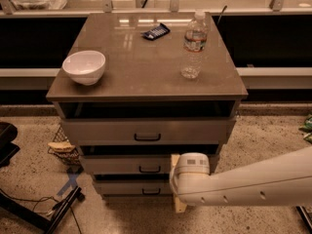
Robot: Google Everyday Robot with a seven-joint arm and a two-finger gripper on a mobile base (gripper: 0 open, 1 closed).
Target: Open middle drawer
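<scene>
- Middle drawer (122,164), a grey-beige flat front with a small black loop handle (149,169), sits between the taller top drawer front (97,130) and the narrower bottom drawer front (122,187), low on the near face of the brown-topped cabinet (146,77).
- The tan gripper (174,161) on the white arm (253,182) is just right of that handle, close against the front. Its fingers are apart.
- Risk: the gripper lies right of the loop and the three handles stack closely, so a small height error could hook the bottom or top handle instead.
- Risk: a pull that is off to one side could twist the drawer in its runners and jam it, or slip off the thin loop.
- Risk: a jerk could shake the cabinet. The clear plastic water bottle (193,45), standing upright on the right of the top, is the likeliest to tip; the white round bowl (84,66) at left and the dark blue packet (156,31) at the far side look steadier.
- Room: bare speckled floor (263,140) lies near the cabinet for a straight pull toward the viewer. The left side is tighter, with a small wire basket (61,147) beside the cabinet and black stand legs (44,213) on the floor.
</scene>
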